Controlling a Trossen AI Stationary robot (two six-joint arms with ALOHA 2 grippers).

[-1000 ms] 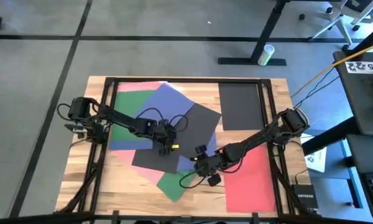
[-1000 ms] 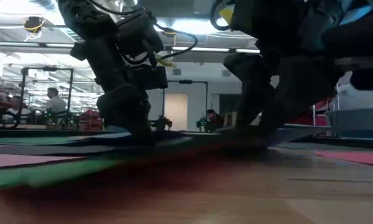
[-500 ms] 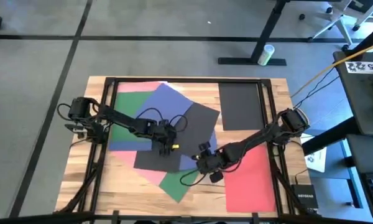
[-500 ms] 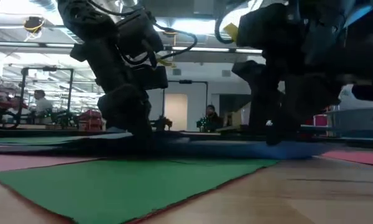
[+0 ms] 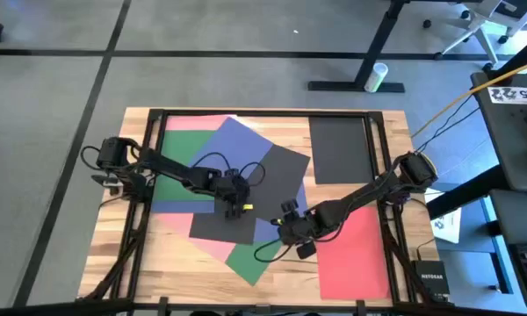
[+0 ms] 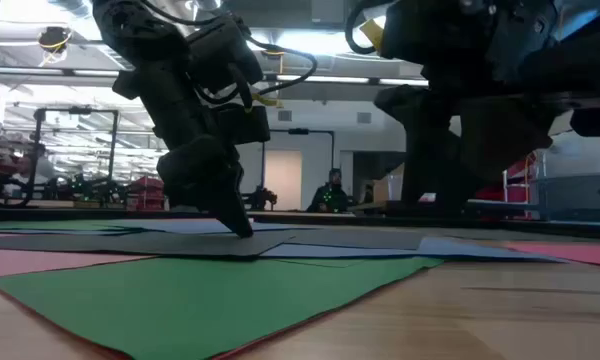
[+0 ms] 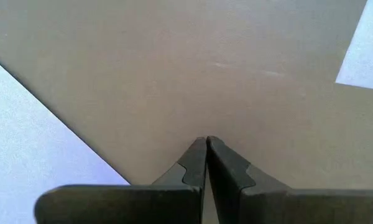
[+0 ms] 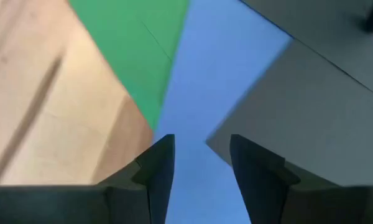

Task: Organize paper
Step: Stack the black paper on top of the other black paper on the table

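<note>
here the left gripper [image 5: 231, 205], fingers closed, pins a black sheet [image 5: 250, 189] mid-table, while the right gripper [image 5: 285, 235], parted and empty, hovers over the blue sheet [image 8: 217, 93]; dragging could shift sheets beneath.

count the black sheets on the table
3. One black sheet lies alone near the table's far right side. The other two black sheets lie in the overlapping pile at the middle, with the left gripper on one of them. More could be hidden under the pile.
</note>
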